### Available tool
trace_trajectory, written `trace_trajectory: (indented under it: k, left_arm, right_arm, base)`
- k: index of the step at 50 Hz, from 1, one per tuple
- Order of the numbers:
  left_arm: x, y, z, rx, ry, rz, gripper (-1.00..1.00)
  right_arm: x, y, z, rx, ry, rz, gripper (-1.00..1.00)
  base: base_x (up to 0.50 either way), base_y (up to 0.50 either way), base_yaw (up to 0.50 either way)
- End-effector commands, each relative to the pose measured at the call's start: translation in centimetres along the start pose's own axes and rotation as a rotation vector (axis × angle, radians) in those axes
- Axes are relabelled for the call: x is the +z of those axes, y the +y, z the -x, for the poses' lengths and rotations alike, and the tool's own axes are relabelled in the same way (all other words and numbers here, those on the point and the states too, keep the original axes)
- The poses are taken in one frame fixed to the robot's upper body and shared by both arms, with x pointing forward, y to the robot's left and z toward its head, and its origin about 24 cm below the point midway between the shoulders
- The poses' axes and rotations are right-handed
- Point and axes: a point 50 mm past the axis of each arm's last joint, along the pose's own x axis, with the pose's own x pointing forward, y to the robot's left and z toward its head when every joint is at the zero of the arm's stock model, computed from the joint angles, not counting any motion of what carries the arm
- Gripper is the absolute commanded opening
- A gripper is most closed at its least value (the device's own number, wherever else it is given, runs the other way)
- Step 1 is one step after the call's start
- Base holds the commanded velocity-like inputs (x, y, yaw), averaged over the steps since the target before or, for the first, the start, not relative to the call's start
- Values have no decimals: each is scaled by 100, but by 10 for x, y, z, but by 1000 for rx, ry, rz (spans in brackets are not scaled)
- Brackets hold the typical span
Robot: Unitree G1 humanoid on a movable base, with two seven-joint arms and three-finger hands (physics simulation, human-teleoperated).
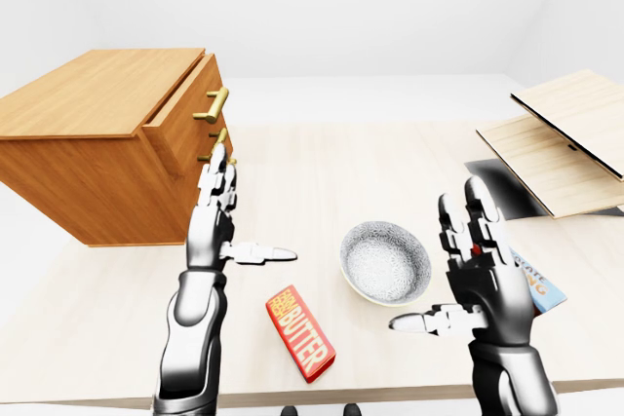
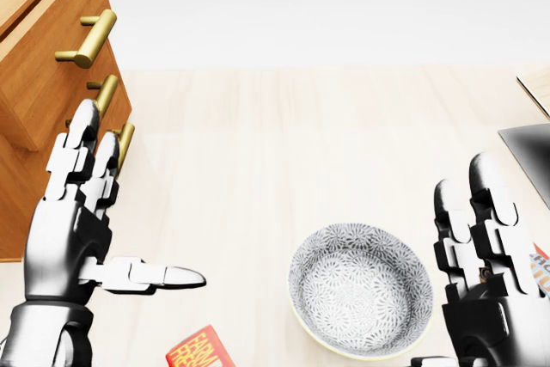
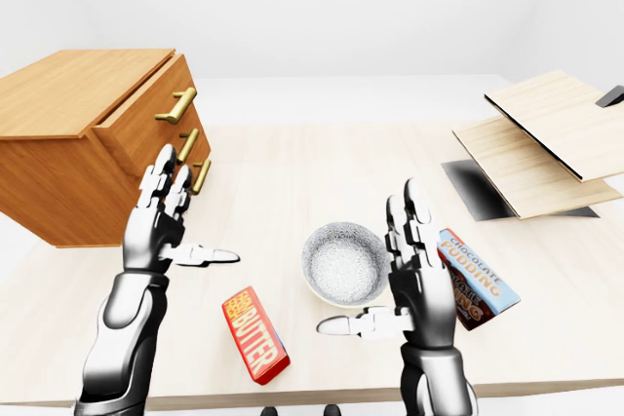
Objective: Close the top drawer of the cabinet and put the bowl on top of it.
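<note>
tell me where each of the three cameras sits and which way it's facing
Head view: on the head, tilted steeply down at the table; bowl, cabinet at left edge, left hand and right hand at the bottom.
Left-eye view: head's left eye, looking outward across the table; both hands in full, top drawer slightly out.
Right-eye view: right eye, same aim, scene shifted left; both hands again, pudding box clearer.
Shared: both eye views show the butter box, bowl, cabinet, both open hands.

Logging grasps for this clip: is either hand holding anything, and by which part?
Nothing is held. The left hand and right hand are open; the patterned grey bowl lies free.
</note>
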Motion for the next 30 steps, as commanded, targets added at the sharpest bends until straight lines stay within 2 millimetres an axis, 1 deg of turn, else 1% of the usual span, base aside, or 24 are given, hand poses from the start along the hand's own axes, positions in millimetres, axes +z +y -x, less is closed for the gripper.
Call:
trace_trajectory:
  k: [1,4,6,10,13,18,21,22,26,30]
  left_arm:
    - [23,4,-23,-2,-109,-3,100]
    - [32,5,-26,0,-151,-10,100]
    - [38,7,-32,7,-175,-14,100]
    - [38,11,-41,14,-176,-12,100]
    - [42,12,-45,20,-192,-12,100]
    - [57,16,-49,27,-251,-15,100]
    - [60,17,-51,32,-265,-12,100]
    - [63,19,-54,34,-274,-11,100]
    - [63,19,-58,25,-271,-5,100]
    - [60,18,-66,2,-251,12,100]
  right_arm:
    - [3,-1,1,-3,-15,-16,100]
    - [2,1,2,-2,-7,-14,100]
    - [2,2,3,0,0,-10,100]
    - [2,1,3,-1,0,-9,100]
    - [4,0,3,-4,-9,-12,100]
    - [16,-4,8,-19,-49,-18,100]
    - [21,-5,11,-21,-61,-20,100]
    - [27,-7,15,-27,-73,-21,100]
    - [35,-9,18,-34,-99,-24,100]
    - [47,-15,22,-49,-125,-37,100]
  base:
    - [0,0,0]
    - [0,0,0]
    - [0,0,0]
    - [0,0,0]
    - [0,0,0]
    - [0,0,0]
    - [0,0,0]
    - [0,0,0]
    - [0,0,0]
    - [0,0,0]
